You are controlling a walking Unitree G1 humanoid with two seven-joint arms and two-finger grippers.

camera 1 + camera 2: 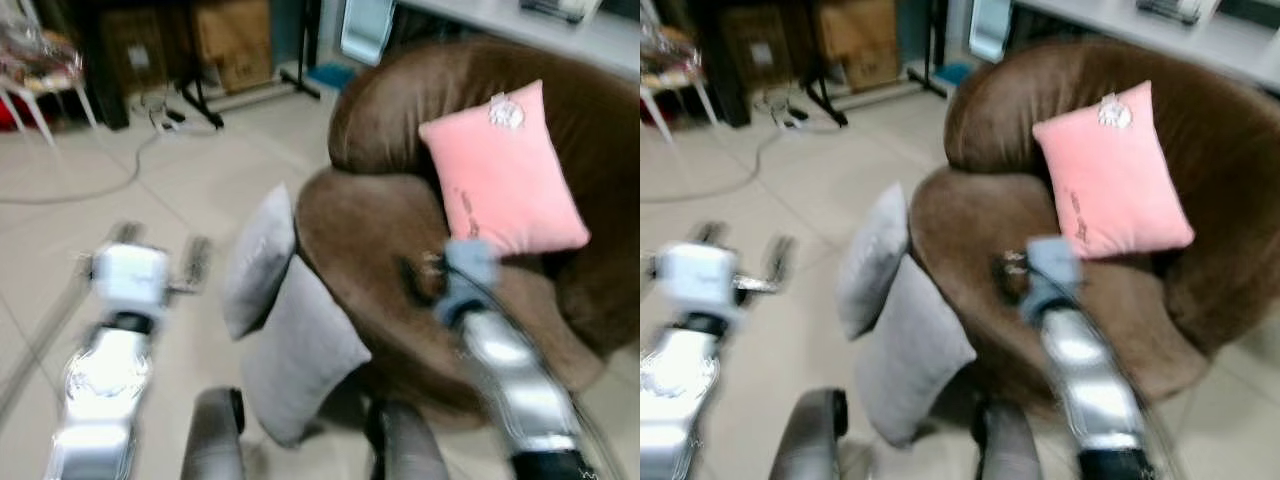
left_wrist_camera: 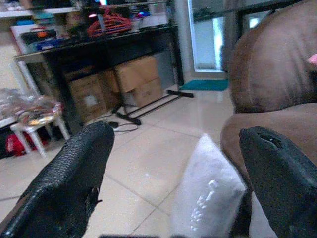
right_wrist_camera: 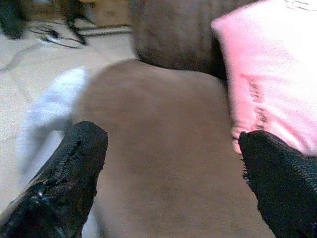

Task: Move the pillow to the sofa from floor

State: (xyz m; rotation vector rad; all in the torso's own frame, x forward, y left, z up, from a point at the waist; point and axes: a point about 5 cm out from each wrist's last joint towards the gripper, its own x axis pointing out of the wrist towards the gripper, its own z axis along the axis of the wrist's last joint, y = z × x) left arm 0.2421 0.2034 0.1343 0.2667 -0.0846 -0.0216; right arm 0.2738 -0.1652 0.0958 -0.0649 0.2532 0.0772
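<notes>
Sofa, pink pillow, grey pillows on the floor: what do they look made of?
Sofa: brown suede-like or microfibre upholstery, matte with soft shading. Pink pillow: smooth woven fabric, probably cotton or polyester, with printed text. Grey pillows: soft matte cloth, one with pale lettering; blur leaves the weave open.

Two grey fabric pillows [image 1: 260, 262] [image 1: 300, 350]; one pink square pillow [image 1: 503, 175]; one brown suede sofa [image 1: 390, 240]; three cardboard boxes [image 2: 134, 73] [image 2: 88, 95].
</notes>
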